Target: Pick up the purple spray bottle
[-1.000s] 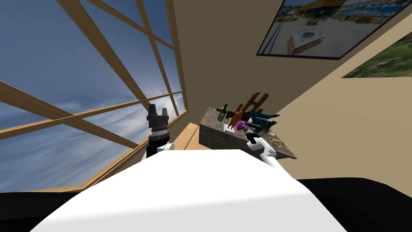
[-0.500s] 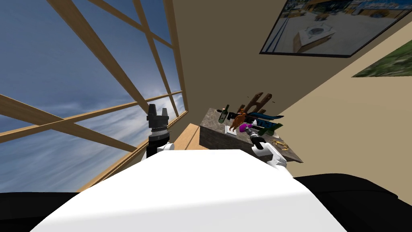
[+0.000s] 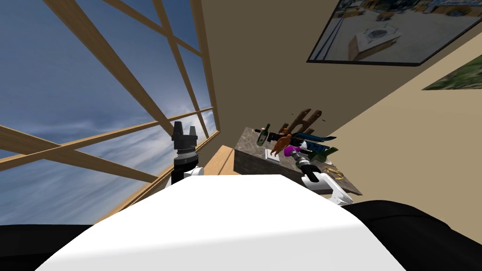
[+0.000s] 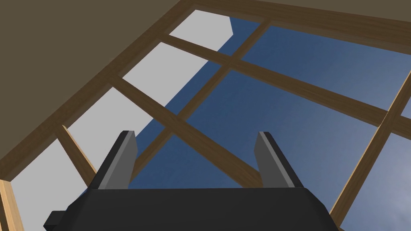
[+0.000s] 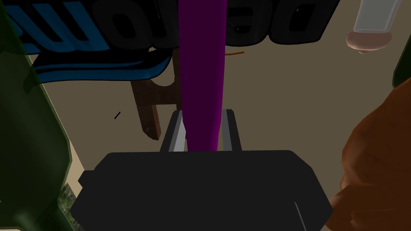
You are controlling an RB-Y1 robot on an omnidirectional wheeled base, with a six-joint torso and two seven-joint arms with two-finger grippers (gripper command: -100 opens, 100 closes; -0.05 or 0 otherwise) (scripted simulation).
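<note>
Purple spray bottle (image 5: 200, 72): clamped in the right gripper, seen there as a narrow purple column rising from between the fingers; in the head view a small purple spot over the middle of the table, amid the clutter; contact with the tabletop not discernible.
Right gripper (image 5: 202, 114): closed on the spray bottle, one thin grey finger pressed to each side of it; reached in from the table's near end.
Left gripper (image 4: 196, 136): fingers wide apart, nothing between them; raised upright on the robot's left before the window, well apart from the table.
Table (image 3: 247, 160): dark, stone-look top, set along the tan wall, far end toward the window.
Green bottle (image 3: 261, 135): near the table's window-side end.
Orange-brown figure (image 3: 281, 143): just beside the spray bottle on its window side; close beside the right gripper's body in the wrist view.
Dark green bottle (image 5: 28, 132): translucent, close on the gripper's other side.
Blue-and-black item (image 5: 92, 64): lettered, behind the spray bottle.
Brown wooden piece (image 5: 146, 108): beyond the spray bottle, in front of the tan wall.
Gold item (image 3: 335, 172): on the tabletop toward the near end, beside the right forearm.
</note>
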